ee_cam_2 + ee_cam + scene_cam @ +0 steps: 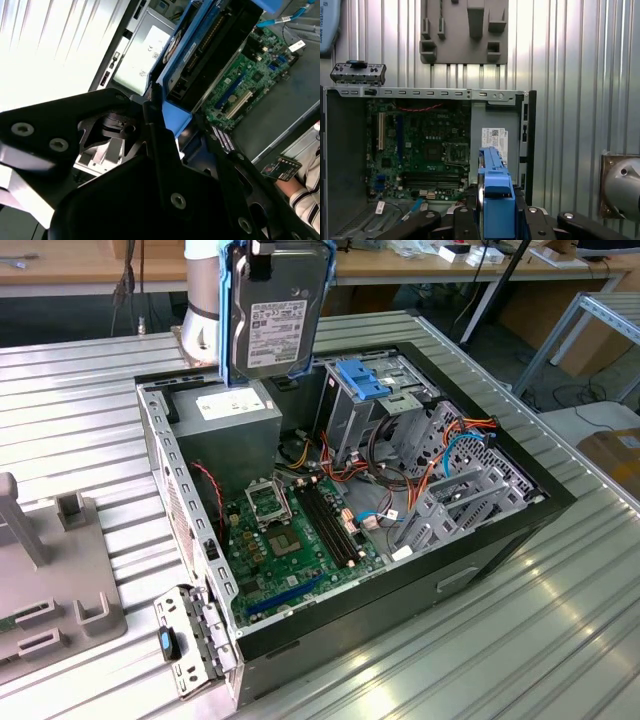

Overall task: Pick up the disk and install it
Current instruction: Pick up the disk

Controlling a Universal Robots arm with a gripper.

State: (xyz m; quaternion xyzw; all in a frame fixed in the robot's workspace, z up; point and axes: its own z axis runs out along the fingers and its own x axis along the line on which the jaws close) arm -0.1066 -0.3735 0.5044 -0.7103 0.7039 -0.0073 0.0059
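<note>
Flat black blue-railed disk upright in clenched claw above open metal case

Case open-topped, blue latch over drive cage, cables beside, disk overhead

Bright light falls evenly, though glare whitens the ribbed table

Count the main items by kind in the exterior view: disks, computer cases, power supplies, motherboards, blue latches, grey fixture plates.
disk: 1
open computer case: 1
power supply: 1
motherboard: 1
light-blue latch: 1
grey fixture plate: 1
Total: 6
</note>
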